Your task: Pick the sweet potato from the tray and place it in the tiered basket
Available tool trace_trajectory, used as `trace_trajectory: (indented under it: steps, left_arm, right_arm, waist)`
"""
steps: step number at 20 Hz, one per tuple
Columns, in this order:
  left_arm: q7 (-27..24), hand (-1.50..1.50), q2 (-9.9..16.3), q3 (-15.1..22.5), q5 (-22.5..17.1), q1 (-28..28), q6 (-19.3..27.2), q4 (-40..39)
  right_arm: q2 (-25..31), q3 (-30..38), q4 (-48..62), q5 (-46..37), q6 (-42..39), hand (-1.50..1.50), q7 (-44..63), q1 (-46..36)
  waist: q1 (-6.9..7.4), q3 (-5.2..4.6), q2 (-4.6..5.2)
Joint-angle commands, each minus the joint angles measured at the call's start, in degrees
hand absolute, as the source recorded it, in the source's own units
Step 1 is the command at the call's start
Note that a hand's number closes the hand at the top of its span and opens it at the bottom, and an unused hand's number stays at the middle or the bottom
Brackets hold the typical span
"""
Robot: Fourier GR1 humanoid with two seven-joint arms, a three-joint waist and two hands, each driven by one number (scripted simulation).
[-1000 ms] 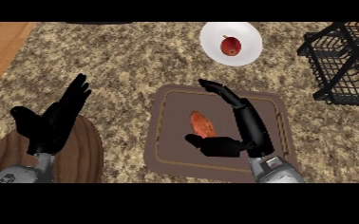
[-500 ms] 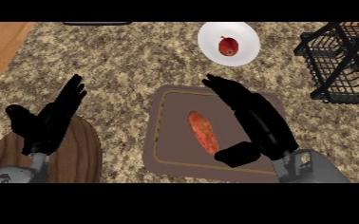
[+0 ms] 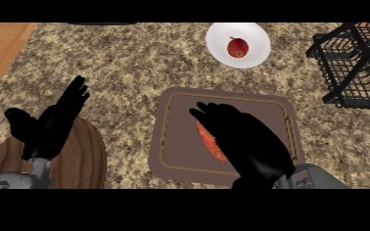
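While the right hand [image 3: 245, 144] lay flat over the brown tray [image 3: 173, 142] with fingers straight, the sweet potato [image 3: 209, 141] showed only along the hand's left edge, still on the tray. The left hand [image 3: 51, 125] rested open at the lower left. The tiered basket [image 3: 347, 63] stood at the worktop's [image 3: 130, 63] right edge, with bare worktop between it and the tray; a white plate [image 3: 249, 36] holding a red fruit [image 3: 237, 48] sat beyond the tray.

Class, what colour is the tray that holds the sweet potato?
Brown, with a thin lighter line near its rim; the tray shows in the head view, the only one.
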State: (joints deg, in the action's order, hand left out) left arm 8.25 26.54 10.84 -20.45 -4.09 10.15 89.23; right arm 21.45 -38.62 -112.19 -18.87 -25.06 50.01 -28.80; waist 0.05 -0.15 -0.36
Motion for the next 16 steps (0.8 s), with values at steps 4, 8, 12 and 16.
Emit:
trace_trajectory:
  steps: [4,8,12,16]
  left_arm:
    - [3.2,0.00,-0.3,-2.1,1.4,0.1,-0.3,3.4]
    - [-0.3,0.00,-2.9,-2.4,2.1,0.6,-2.7,-0.4]
    - [1.3,0.00,-2.7,-5.5,1.9,-3.1,-4.7,-4.0]
    - [3.6,0.00,-3.2,-5.0,4.0,3.0,-4.8,4.7]
  right_arm:
    - [-10.3,-4.0,7.0,-9.2,0.9,-1.50,6.4,-0.3]
    - [-10.3,-4.4,9.2,-13.4,1.3,-1.50,5.0,3.6]
    - [-11.7,-4.6,9.9,-17.4,1.6,-1.50,4.3,6.6]
    - [-10.1,-3.0,13.5,-21.6,2.7,-1.50,-4.1,9.2]
  waist:
    - [0.37,0.15,0.28]
    - [0.11,0.14,0.33]
    - [-0.17,0.14,0.35]
    - [0.19,0.16,0.28]
